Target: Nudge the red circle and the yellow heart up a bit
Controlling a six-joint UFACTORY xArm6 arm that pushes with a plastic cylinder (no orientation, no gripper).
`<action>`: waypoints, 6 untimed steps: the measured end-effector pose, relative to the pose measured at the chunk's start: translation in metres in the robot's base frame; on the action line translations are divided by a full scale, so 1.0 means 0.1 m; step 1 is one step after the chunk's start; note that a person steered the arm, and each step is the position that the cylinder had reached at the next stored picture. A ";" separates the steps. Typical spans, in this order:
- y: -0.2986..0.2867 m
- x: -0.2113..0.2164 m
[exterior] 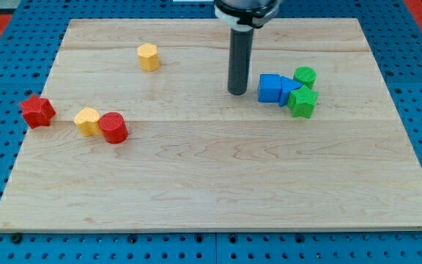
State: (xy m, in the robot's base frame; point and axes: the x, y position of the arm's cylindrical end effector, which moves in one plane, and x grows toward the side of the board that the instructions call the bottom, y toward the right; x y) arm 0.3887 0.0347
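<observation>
**Tip far right of the pair it must push**

Rod and tip first: in the camera view my tip [237, 92] is on the board in the upper middle, just left of the blue cube [269, 88]. It carries nothing and touches no block that I can make out; a thin gap seems to separate it from the blue cube, though I cannot be sure. It is a bare rod, so there is nothing to open or close.

Same view, the task's things: the red circle [113, 127] and the yellow heart [87, 121] sit touching each other at the view's left, heart on the left, circle on the right and slightly lower. From my tip they lie well apart, toward the left and a little toward the bottom. The pair's long axis runs roughly left to right, so I judge an upward push must start below them, near where they meet, or each in turn.

Other blocks: a red star [36, 111] near the left edge, a yellow hexagon [148, 56] toward the top left, and to the right of the blue cube a second blue block [290, 89], a green circle [305, 75] and a green star [302, 103] clustered together.

Getting beneath the pair means swinging around the circle's lower side; nothing has been nudged yet, by my reading.
</observation>
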 end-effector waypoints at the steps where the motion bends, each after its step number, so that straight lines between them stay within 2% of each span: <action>1: -0.05 0.55; 2: -0.52 1.05; 3: -1.38 1.38; 4: -1.65 1.10; 5: -1.65 0.76; 6: -1.64 0.59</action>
